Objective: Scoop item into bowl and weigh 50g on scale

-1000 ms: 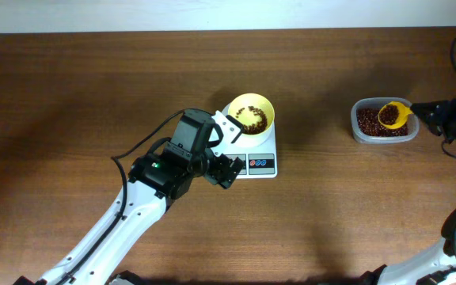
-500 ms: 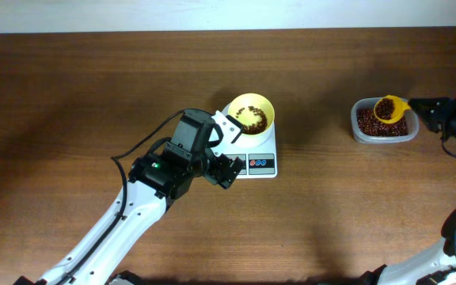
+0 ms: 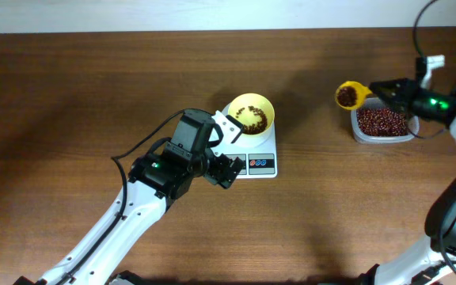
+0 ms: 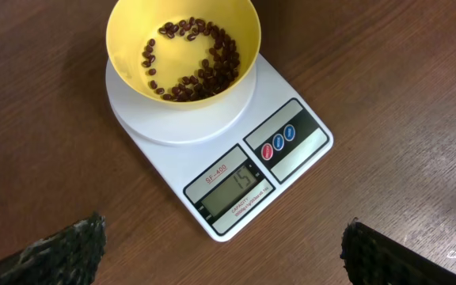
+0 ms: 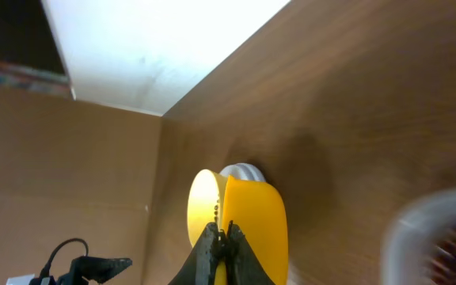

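The pale-yellow bowl (image 3: 250, 115) stands on the white scale (image 3: 260, 163) and holds some reddish-brown beans (image 4: 196, 71). In the left wrist view the scale (image 4: 236, 170) shows 15 on its display. My left gripper (image 4: 220, 253) is open and empty, just in front of the scale. My right gripper (image 3: 386, 91) is shut on the handle of a yellow scoop (image 3: 350, 94) filled with beans, held in the air left of the clear tub (image 3: 382, 123). The scoop (image 5: 252, 229) is in the lower middle of the right wrist view, with the tub's edge at the right.
The clear rectangular tub of beans sits at the right of the table. The table's back edge meets a white wall (image 5: 157, 47). My left arm (image 3: 133, 206) reaches in from the lower left.
My right gripper lifted the loaded scoop out of the tub and moved it left, towards the scale. The left arm has not moved.
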You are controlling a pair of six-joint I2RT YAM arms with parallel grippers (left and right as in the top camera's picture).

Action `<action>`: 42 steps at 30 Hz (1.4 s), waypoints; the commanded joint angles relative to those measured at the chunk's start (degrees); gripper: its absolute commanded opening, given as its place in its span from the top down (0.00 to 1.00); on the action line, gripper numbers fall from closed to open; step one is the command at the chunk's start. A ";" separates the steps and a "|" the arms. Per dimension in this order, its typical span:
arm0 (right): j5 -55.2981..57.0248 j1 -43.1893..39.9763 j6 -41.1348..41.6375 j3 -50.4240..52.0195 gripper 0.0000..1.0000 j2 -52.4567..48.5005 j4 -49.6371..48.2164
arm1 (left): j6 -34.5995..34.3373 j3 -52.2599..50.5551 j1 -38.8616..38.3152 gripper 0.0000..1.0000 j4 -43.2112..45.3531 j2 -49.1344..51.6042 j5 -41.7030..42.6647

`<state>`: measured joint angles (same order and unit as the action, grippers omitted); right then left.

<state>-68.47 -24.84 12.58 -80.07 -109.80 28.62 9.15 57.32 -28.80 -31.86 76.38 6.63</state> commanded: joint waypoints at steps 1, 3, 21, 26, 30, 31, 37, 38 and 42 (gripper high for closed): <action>-1.40 4.81 5.99 0.42 0.96 -0.31 -4.28 | -0.70 0.04 0.20 0.01 0.09 -1.18 0.59; -1.40 7.23 8.44 0.42 0.96 -0.31 -6.73 | -0.70 0.04 0.20 0.01 0.09 -1.18 0.59; 5.46 24.92 17.09 0.42 0.96 -0.31 -15.65 | -0.70 0.04 0.20 0.01 0.09 -1.18 0.59; 9.18 27.36 16.85 0.42 0.96 -0.31 -16.13 | -0.70 0.04 0.20 0.01 0.09 -1.18 0.59; 14.86 28.98 16.83 0.42 0.96 -0.31 -16.09 | -0.70 0.04 0.20 0.01 0.09 -1.18 0.59; 15.89 29.31 16.79 0.42 0.96 -0.31 -16.09 | -0.70 0.04 0.20 0.01 0.09 -1.18 0.59; 26.38 32.48 12.72 0.42 0.96 -0.31 -16.04 | -0.70 0.04 0.20 0.01 0.09 -1.18 0.59; 27.15 32.81 11.91 0.42 0.96 -0.31 -16.04 | -0.70 0.04 0.20 0.01 0.09 -1.18 0.59; 27.17 33.53 7.08 0.42 0.96 -0.31 -16.02 | -0.70 0.04 0.20 0.01 0.09 -1.18 0.59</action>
<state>-42.52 8.14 23.86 -79.85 -109.91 12.97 9.13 57.32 -28.80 -31.88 76.38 6.63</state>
